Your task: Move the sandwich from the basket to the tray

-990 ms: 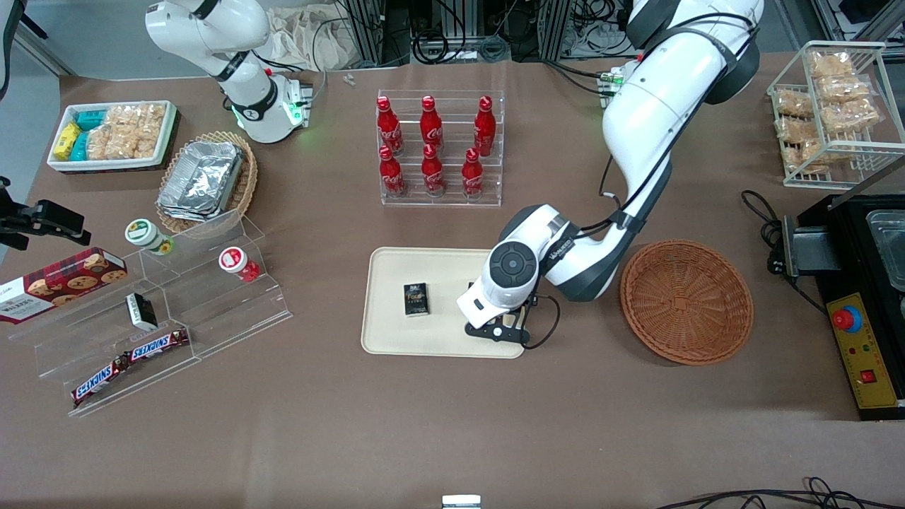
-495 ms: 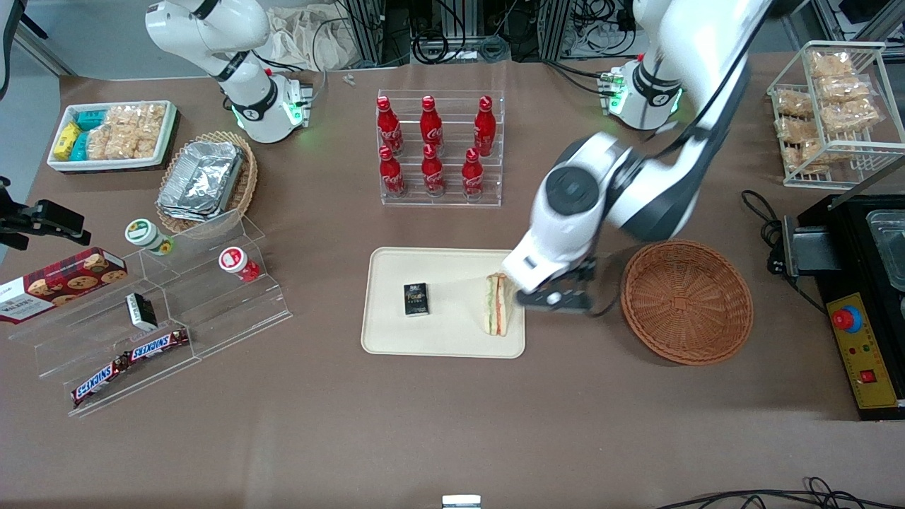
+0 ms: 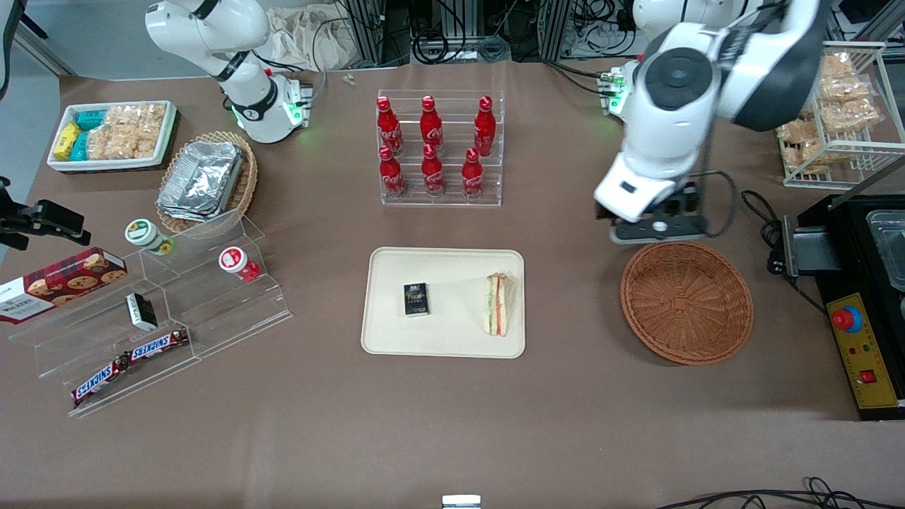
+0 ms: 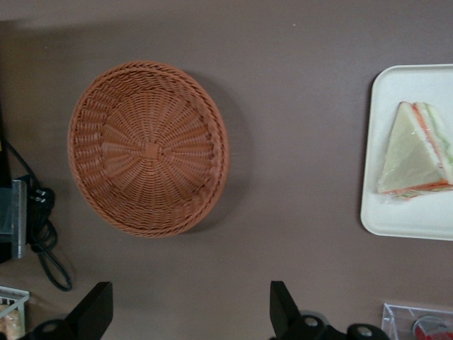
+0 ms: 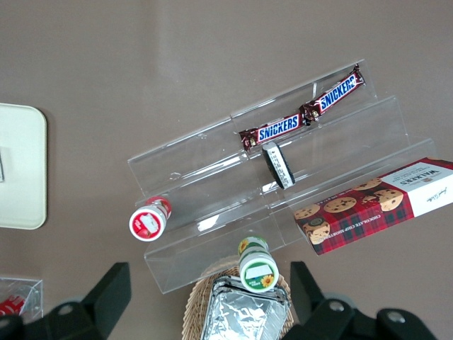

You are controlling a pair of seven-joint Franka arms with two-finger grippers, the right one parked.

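**Front view: sandwich on the tray, claw raised by the basket**

Front view shows the sandwich (image 3: 499, 305) lying on the cream tray (image 3: 442, 262), in the middle of the frame, close against the tray edge nearest the wicker basket (image 3: 686, 302). It rests on its side with the green and orange-red filling facing up toward the camera. A small black box (image 3: 416, 299) sits on the same tray, apart from the sandwich. The basket stands on the brown desk (image 3: 452, 424) at centre right, with nothing in it.

The working arm's claw (image 3: 654, 225) hangs in the air just above the basket's upper rim in the frame, well apart from the sandwich. In the left wrist view its two dark fingers (image 4: 95, 312) are spread wide and hold nothing; the basket (image 4: 148, 147) and the sandwich (image 4: 416, 152) on the tray's (image 4: 403, 223) corner lie below them.

A clear rack of red bottles (image 3: 438, 145) stands at upper centre, farther from the camera than the tray.
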